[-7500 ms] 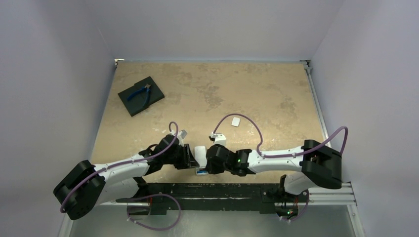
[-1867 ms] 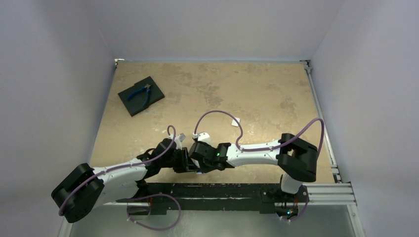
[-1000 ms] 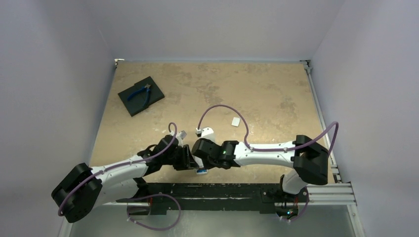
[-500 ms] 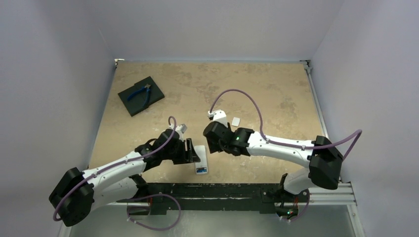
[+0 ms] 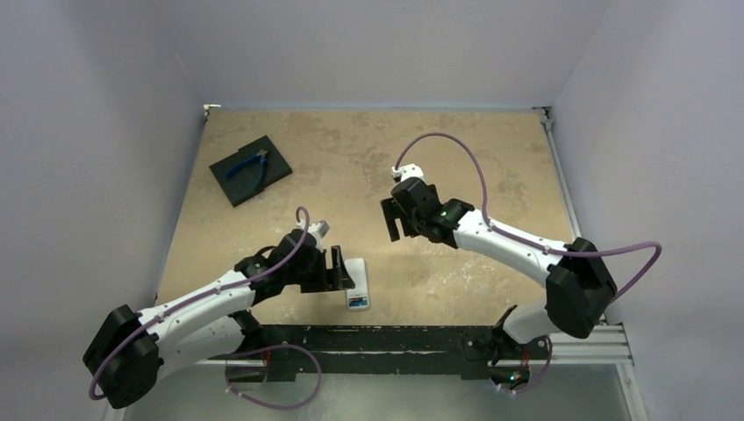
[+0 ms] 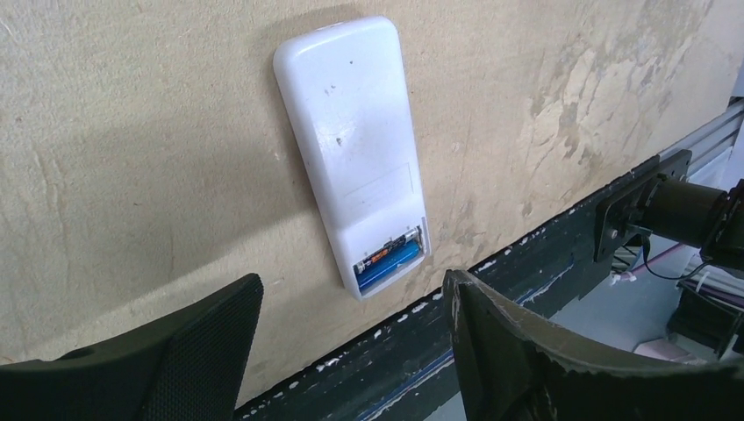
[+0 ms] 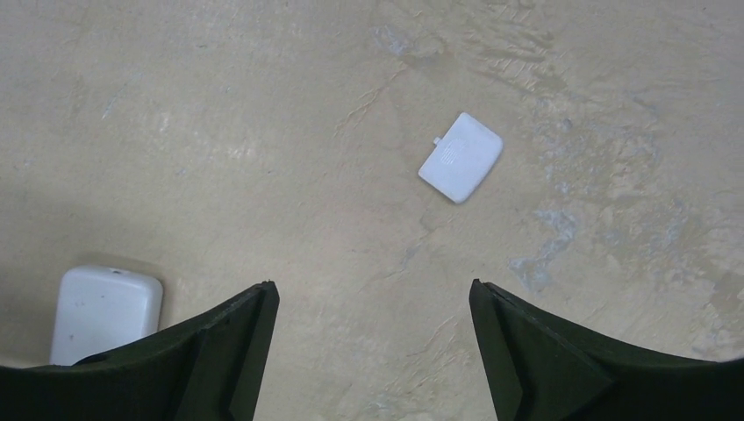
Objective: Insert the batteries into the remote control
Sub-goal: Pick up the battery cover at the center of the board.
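Note:
The white remote control (image 6: pixel 351 132) lies back-up on the table near the front edge, also seen in the top view (image 5: pixel 356 279) and at the lower left of the right wrist view (image 7: pixel 105 316). Its end compartment is uncovered. The batteries (image 6: pixel 389 257) lie in it side by side, one blue and one dark. My left gripper (image 6: pixel 351 285) is open just beside the remote's compartment end, holding nothing; in the top view the left gripper (image 5: pixel 340 270) is at the remote's left. My right gripper (image 7: pixel 373 289) is open and empty, above bare table further back (image 5: pixel 397 230).
A small white battery cover (image 7: pixel 461 156) lies loose on the table ahead of the right gripper. A black square pad (image 5: pixel 263 180) with blue-handled pliers (image 5: pixel 248 164) sits at the back left. The black rail (image 5: pixel 395 338) runs along the near table edge.
Both grippers have opened and let go of the remote, which now lies on the table. The right arm has swung up and to the right, away from it; the left has backed off slightly.

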Controlling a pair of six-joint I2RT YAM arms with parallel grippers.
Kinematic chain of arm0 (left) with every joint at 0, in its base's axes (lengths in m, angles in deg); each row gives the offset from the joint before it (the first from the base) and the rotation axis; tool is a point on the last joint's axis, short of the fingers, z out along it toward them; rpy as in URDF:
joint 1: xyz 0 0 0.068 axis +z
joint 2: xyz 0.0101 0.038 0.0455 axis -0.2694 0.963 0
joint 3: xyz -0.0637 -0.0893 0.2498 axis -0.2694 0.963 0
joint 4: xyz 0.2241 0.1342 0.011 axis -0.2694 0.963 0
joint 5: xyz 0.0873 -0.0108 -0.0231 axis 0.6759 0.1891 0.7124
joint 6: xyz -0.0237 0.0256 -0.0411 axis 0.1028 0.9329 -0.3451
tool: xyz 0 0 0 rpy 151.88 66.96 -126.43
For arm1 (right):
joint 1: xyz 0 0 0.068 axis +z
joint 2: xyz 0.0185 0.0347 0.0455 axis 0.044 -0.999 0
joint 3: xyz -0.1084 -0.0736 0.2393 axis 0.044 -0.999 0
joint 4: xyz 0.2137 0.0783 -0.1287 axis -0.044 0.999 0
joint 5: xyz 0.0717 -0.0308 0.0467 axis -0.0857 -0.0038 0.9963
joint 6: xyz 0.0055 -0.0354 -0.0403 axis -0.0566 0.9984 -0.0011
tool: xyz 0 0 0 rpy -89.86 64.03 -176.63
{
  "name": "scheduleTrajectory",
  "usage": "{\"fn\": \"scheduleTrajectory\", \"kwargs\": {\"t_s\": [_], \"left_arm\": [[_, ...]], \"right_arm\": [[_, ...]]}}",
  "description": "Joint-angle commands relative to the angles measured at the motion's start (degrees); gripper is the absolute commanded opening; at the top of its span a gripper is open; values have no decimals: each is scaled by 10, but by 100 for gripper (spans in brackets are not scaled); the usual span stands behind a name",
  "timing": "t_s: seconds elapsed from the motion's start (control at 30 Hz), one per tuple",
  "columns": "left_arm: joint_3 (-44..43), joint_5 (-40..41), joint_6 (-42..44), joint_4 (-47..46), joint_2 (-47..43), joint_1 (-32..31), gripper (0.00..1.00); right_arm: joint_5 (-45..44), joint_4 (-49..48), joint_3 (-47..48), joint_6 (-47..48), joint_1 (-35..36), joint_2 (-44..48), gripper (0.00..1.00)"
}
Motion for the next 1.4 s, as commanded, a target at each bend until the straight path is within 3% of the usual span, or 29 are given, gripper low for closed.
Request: {"fn": "scheduleTrajectory", "kwargs": {"t_s": [0.0, 0.2, 0.53, 1.37], "left_arm": [[-25, 10, 17, 11, -12, -1, 76], [-27, 10, 20, 16, -11, -2, 76], [-25, 8, 25, 21, -13, -1, 76], [-11, 14, 18, 48, -56, -2, 75]], "right_arm": [[55, -23, 26, 74, -37, -18, 92], [127, -38, 46, 102, -79, -51, 96], [157, -55, 92, 112, -141, -110, 99], [222, -70, 151, 96, -201, -241, 99]]}}
